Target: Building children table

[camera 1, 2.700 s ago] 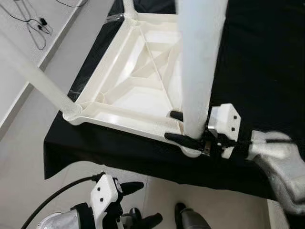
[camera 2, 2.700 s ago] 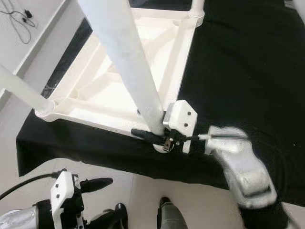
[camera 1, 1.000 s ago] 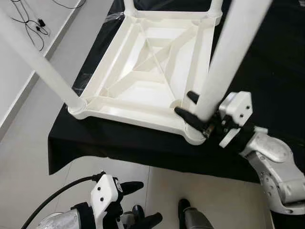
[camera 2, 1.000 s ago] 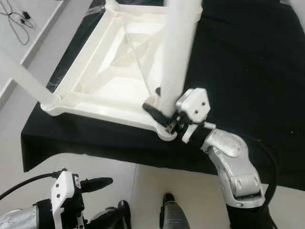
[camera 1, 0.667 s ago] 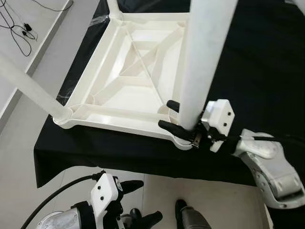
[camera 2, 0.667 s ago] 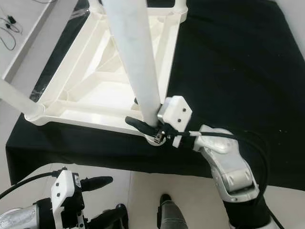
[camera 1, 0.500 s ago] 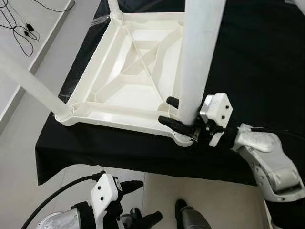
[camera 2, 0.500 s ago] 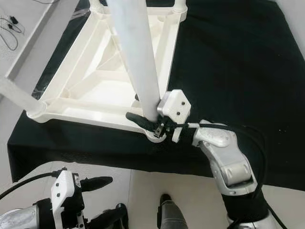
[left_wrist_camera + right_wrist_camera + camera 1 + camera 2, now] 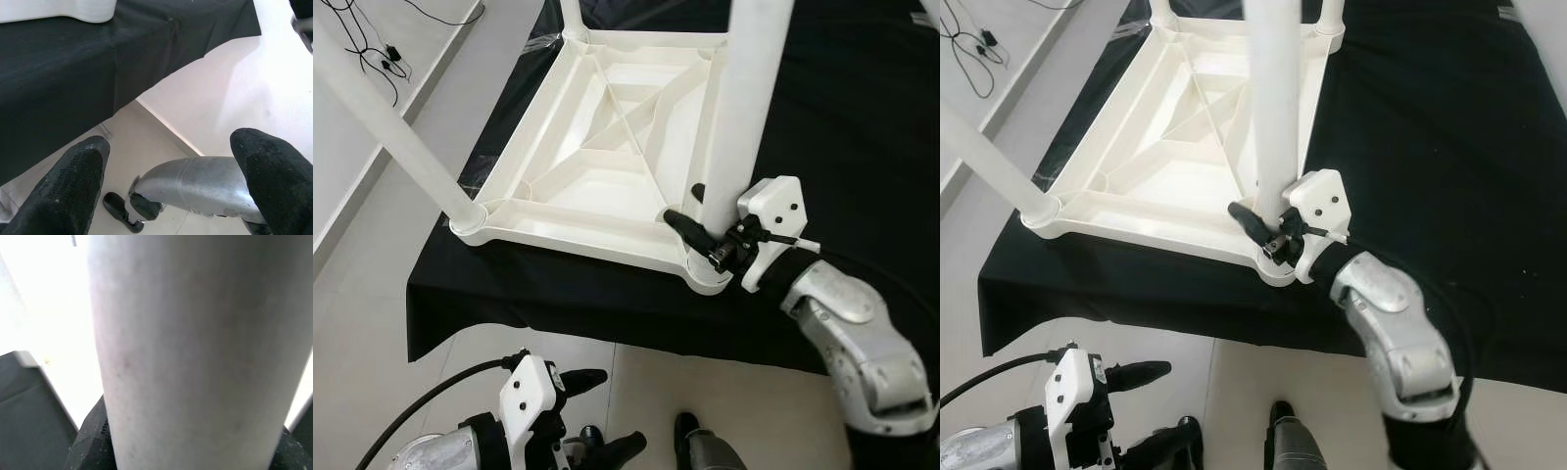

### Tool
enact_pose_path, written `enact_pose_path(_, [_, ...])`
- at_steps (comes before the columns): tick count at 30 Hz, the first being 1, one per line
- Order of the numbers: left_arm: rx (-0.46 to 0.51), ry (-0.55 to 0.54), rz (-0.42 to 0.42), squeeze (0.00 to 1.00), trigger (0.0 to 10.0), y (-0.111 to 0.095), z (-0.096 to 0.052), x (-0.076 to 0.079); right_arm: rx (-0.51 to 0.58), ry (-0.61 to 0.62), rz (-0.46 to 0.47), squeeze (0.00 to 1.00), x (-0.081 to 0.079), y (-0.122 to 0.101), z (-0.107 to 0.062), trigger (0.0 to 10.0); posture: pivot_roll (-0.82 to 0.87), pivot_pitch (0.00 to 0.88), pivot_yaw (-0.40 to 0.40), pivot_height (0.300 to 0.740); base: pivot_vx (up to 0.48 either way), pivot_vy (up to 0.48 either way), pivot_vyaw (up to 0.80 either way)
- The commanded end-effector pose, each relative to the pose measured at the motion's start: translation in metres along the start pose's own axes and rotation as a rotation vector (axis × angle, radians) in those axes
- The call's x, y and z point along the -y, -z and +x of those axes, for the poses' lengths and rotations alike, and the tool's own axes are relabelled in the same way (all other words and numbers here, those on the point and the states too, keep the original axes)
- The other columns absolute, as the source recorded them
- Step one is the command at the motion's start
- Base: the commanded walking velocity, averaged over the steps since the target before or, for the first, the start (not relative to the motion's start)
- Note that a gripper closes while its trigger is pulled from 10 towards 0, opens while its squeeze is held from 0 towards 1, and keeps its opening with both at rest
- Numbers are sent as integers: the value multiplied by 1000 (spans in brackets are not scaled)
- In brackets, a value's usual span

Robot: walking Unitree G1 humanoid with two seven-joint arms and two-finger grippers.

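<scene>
A white plastic children's table (image 9: 558,238) lies upside down on a black cloth (image 9: 847,108). Its legs point up. My right gripper (image 9: 693,210) is shut on the base of the near right leg (image 9: 744,108), just above the corner socket (image 9: 710,279). In the right wrist view that leg (image 9: 195,352) stands close up, with a black finger (image 9: 90,440) against it. Another leg (image 9: 391,127) rises from the near left corner. My left gripper (image 9: 610,411) hangs low over the floor, open and holding nothing; its fingers (image 9: 73,186) are spread wide.
The black cloth drapes over the near edge of the surface (image 9: 558,313). Pale tiled floor (image 9: 372,294) lies to the left and below. Cables (image 9: 372,49) trail on the floor at the far left. My own foot (image 9: 690,431) shows at the bottom.
The camera has shifted, so the whole scene sits differently. My right gripper stays on the base of the near right leg, with its forearm drawn nearer. The left arm has not moved.
</scene>
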State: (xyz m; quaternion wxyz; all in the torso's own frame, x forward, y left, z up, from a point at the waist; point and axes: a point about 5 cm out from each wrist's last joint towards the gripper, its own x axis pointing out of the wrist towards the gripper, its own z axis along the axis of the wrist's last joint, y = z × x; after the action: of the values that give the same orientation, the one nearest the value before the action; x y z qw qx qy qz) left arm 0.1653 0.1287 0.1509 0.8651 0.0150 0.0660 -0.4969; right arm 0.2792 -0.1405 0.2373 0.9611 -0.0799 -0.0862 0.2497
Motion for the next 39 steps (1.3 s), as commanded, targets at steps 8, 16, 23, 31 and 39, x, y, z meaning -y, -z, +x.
enact_pose_path(8, [5, -122, 15, 0, 10000, 2, -2, -16, -209, 208, 204, 0, -42, 52, -10, 10000, -15, 349, 96, 740, 0, 0, 0])
enact_pose_path(16, [97, -230, 88, 0, 10000, -23, 7, -42, -27, 118, 103, 0, -28, 26, 8, 10000, -23, 295, 89, 740, 0, 0, 0])
enact_pose_path(23, [357, -248, 210, 0, 10000, -102, 19, -67, 134, 5, 54, 0, 5, -11, 21, 10000, -29, 232, 72, 740, 0, 0, 0])
enact_pose_path(31, [475, -213, 247, 0, 10000, -137, 23, -68, 74, -59, 2, 0, -5, 3, 20, 10000, -36, 205, 73, 740, 0, 0, 0])
enact_pose_path(39, [499, -113, 183, 0, 10000, -146, 35, -63, 37, -92, 15, 0, -12, 14, 21, 10000, -47, 196, 75, 740, 0, 0, 0])
